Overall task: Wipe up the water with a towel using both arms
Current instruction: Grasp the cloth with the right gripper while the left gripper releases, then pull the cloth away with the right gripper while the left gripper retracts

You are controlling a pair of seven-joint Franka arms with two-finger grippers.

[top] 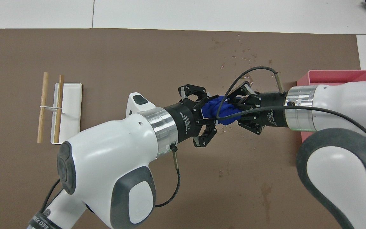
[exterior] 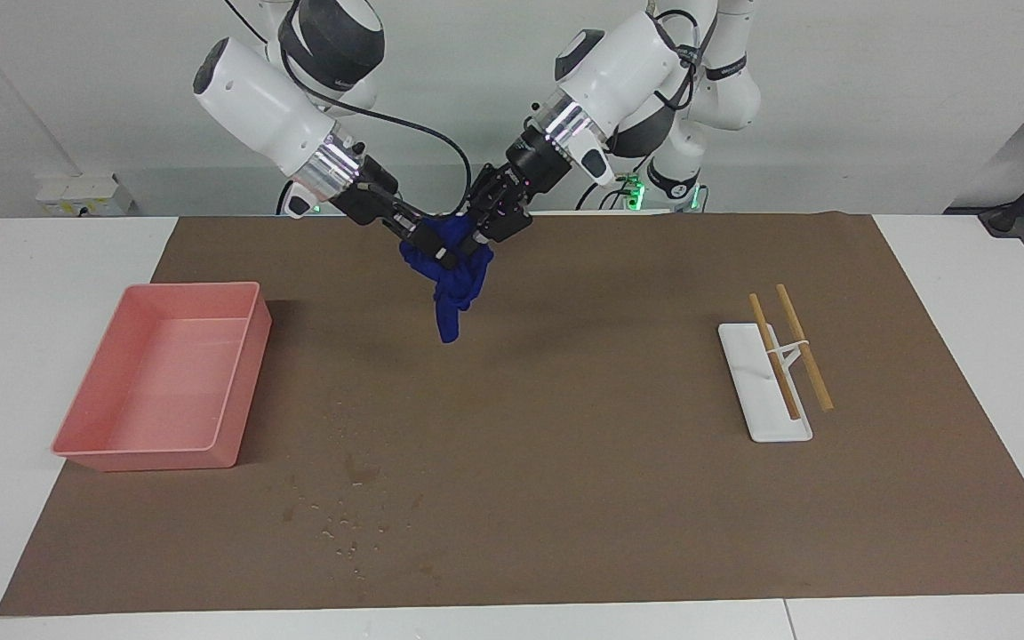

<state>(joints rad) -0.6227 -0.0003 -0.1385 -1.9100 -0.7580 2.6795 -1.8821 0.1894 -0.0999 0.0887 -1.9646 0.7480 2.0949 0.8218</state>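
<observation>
The dark blue towel (exterior: 454, 293) hangs in a bundle in the air between both grippers, over the brown mat near the robots. My right gripper (exterior: 436, 247) is shut on the towel's top, toward the right arm's end. My left gripper (exterior: 481, 236) is at the towel's other side, against the cloth. In the overhead view the towel (top: 211, 108) sits between the left gripper (top: 215, 111) and the right gripper (top: 233, 111). The water (exterior: 343, 524) lies as small droplets and dark wet spots on the mat, farther from the robots than the towel; it also shows in the overhead view (top: 243, 57).
A pink tray (exterior: 148, 458) stands at the right arm's end of the mat, beside the water. A white flat holder (exterior: 761, 391) with two wooden sticks (exterior: 801, 347) lies toward the left arm's end. A brown mat (exterior: 619, 498) covers the table.
</observation>
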